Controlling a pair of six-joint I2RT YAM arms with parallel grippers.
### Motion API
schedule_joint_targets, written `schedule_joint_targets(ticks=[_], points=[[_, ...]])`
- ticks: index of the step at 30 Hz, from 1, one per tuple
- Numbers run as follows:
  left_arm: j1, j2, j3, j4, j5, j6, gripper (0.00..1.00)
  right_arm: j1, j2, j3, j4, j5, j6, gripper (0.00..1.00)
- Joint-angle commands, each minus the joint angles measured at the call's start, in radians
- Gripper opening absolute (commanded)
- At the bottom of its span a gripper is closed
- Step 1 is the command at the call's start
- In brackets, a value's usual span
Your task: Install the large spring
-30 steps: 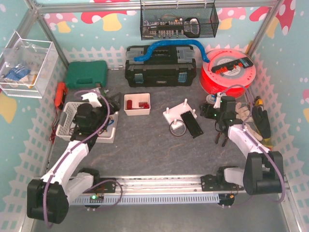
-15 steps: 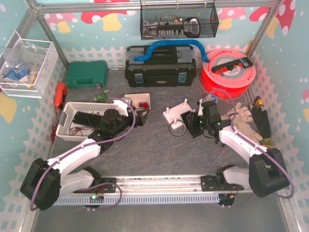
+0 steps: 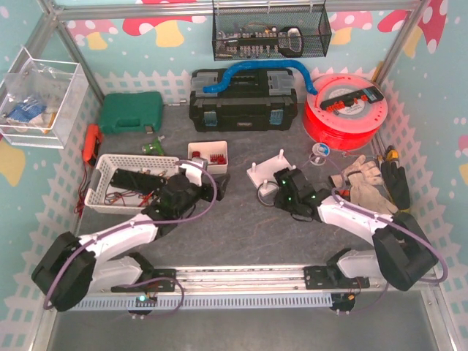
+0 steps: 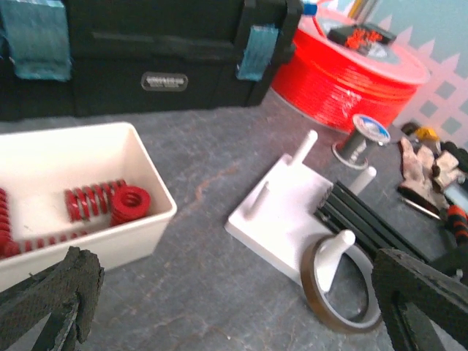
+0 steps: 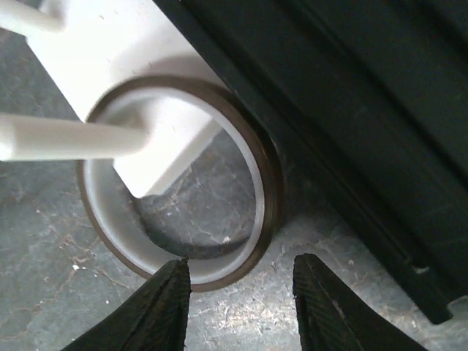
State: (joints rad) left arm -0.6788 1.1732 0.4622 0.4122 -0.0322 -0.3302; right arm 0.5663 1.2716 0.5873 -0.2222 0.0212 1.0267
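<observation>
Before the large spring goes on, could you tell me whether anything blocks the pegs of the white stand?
Yes: a tape ring lies around the nearest peg of the white stand; the other three pegs are bare. The right fingers are at its rim.

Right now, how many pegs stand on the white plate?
4 on the white plate: far peg, left peg, right peg by the black rail, near peg inside the tape ring. None looks hidden.
</observation>
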Motion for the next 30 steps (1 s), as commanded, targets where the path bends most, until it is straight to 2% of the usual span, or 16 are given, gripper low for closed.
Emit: schedule_joint_targets(ticks=[1, 7, 17, 24, 30], points=[[-0.008, -0.095, -0.047, 0.049, -0.102, 0.058, 0.99, 0.047, 0.036, 0.02, -0.047, 0.089, 0.147, 0.41], [-0.008, -0.173, -0.087, 0.068, -0.14, 0.063, 0.99, 0.08, 0.087, 0.026, 0.002, 0.101, 0.197, 0.39], [-0.01, -0.167, -0.078, 0.058, -0.123, 0.062, 0.99, 0.098, 0.111, 0.029, 0.008, 0.179, 0.269, 0.37], [-0.012, -0.158, -0.078, 0.061, -0.125, 0.066, 0.99, 0.098, 0.155, 0.053, 0.012, 0.178, 0.288, 0.35], [-0.015, -0.16, -0.078, 0.06, -0.127, 0.069, 0.99, 0.099, 0.189, 0.066, 0.013, 0.153, 0.317, 0.29]])
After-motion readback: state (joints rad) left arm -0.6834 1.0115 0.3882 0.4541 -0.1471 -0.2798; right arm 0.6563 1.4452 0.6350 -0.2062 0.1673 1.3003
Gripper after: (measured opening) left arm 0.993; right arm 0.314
